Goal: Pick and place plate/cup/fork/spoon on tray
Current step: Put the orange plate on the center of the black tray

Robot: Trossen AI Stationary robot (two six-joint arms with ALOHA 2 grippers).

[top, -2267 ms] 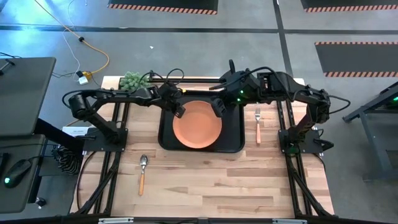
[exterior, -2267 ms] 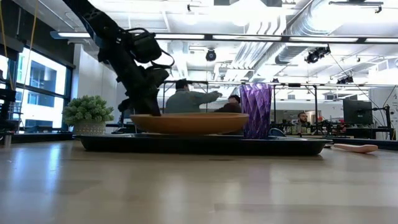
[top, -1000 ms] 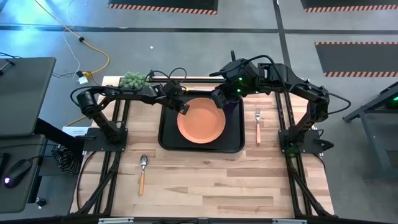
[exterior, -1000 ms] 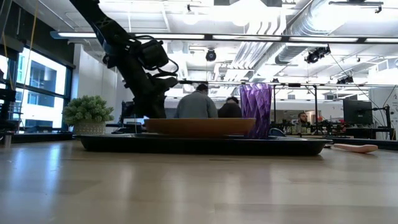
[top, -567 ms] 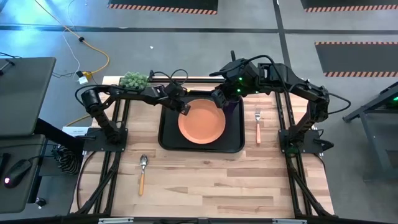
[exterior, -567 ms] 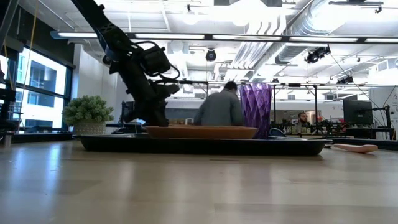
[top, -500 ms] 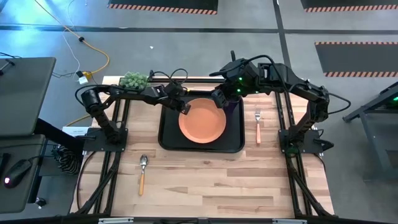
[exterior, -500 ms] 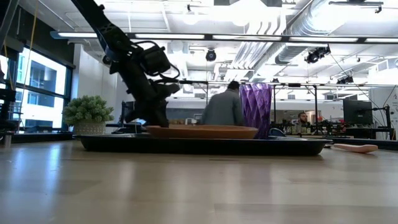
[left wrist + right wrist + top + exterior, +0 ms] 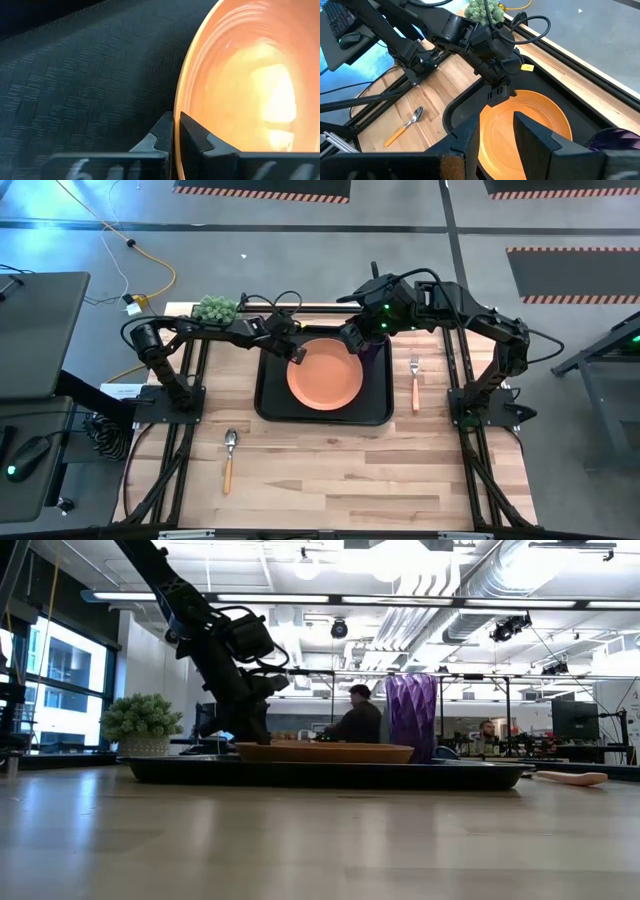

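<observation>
Our left end effector (image 9: 297, 357) is clamped shut on the far-left rim of the large round orange plate (image 9: 324, 381), one finger (image 9: 197, 140) inside the rim and the other outside, as the left wrist view shows. The plate lies flat inside the big black rectangular tray (image 9: 270, 402), so we judge the placing step nearly done. To finish well, we should part the fingers fully before lifting, then rise straight up so the rim is not dragged sideways. Our right end effector (image 9: 352, 340) hangs across the plate from the left one, its fingers apart and empty, just beside the dark purple translucent cup (image 9: 411, 717) in the tray's far right corner. The wood-handled fork (image 9: 415, 381) lies on the desk to the right of the tray, and the wood-handled spoon (image 9: 229, 458) sits on the desk nearer the front, both not yet placed.
</observation>
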